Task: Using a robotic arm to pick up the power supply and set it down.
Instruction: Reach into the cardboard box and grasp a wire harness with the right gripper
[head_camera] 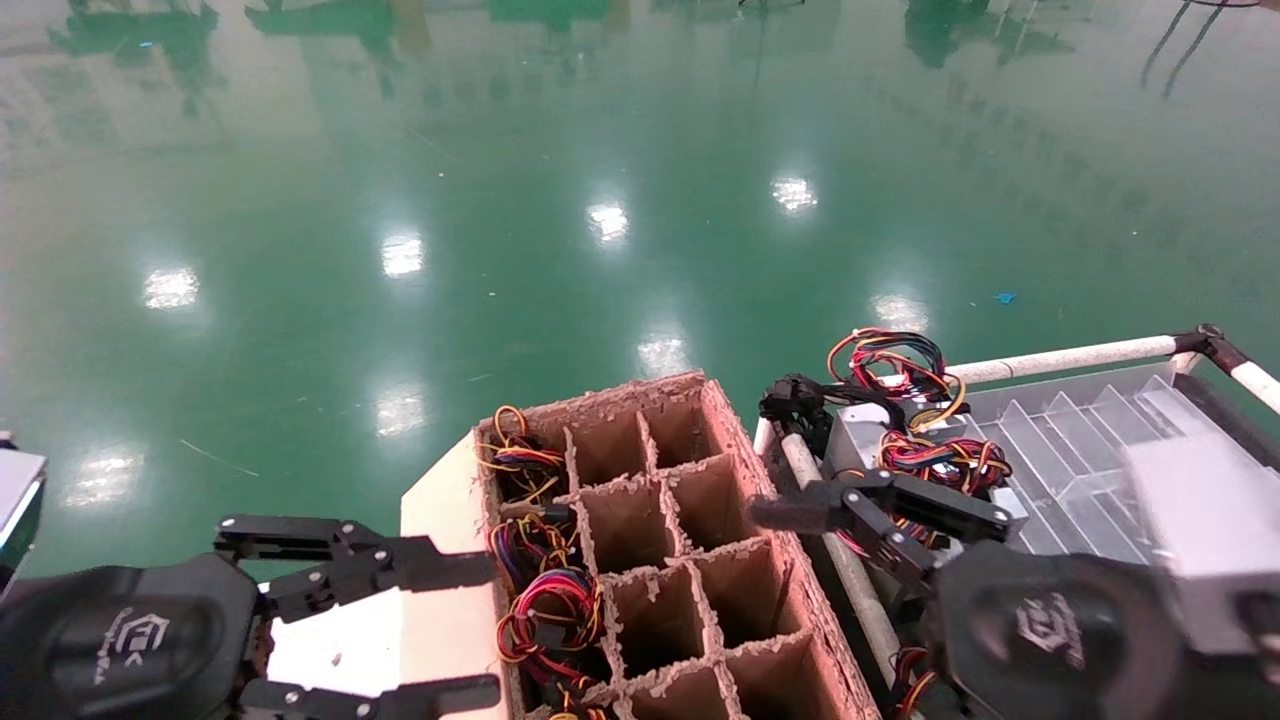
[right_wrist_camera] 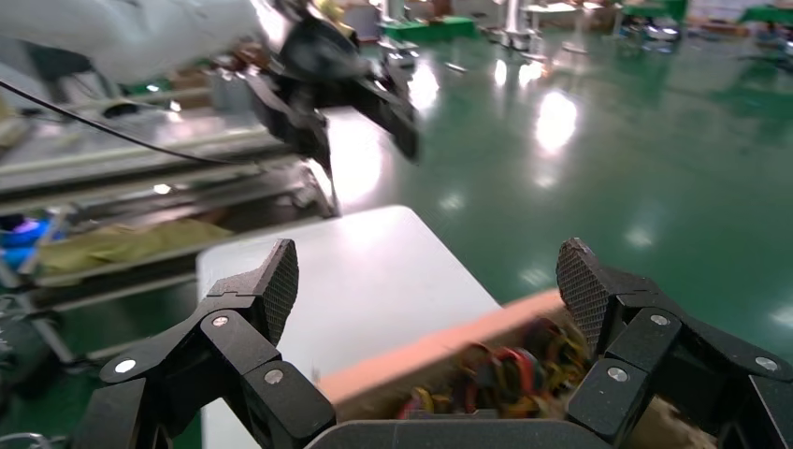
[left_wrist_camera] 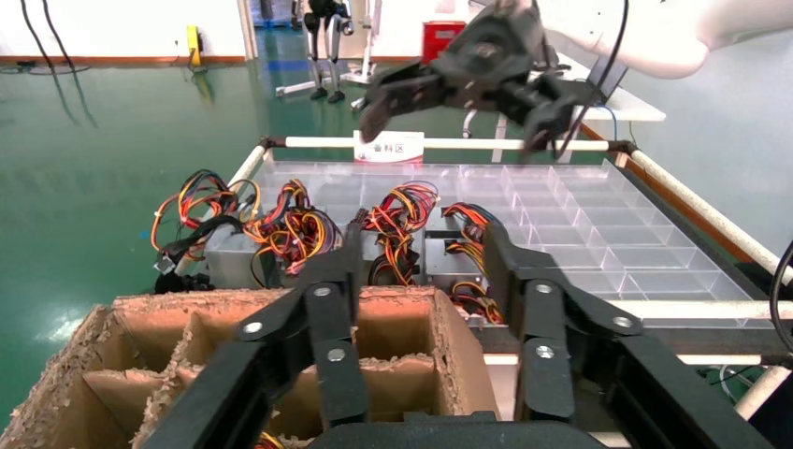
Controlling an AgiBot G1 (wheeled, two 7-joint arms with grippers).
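Beside the cardboard divider box [head_camera: 680, 560], on its right, sits a clear compartment tray [head_camera: 1080, 450] framed by white tubes. Several grey boxes with wire bundles lie along the tray edge nearest the divider box; the power supply [left_wrist_camera: 397, 245], with its mostly red loop of wires, lies among them, resting in the tray, gripped by nothing. Cells along the left column of the divider box hold more coiled wires [head_camera: 545, 600], while the other cells show only cardboard.

Above the tray edge closest to the divider box hangs the right end effector [head_camera: 800, 540], its fingers spread wide apart and empty, one fingertip reaching over the divider box's right wall. Its wrist view shows both textured pads [right_wrist_camera: 279, 285] well apart with nothing between them.

Left of the divider box, over the white bench [head_camera: 430, 620], hovers the left end effector [head_camera: 470, 630], also spread open and empty, fingertips pointing toward the divider box's left wall. Green glossy floor [head_camera: 600, 200] lies beyond the divider box
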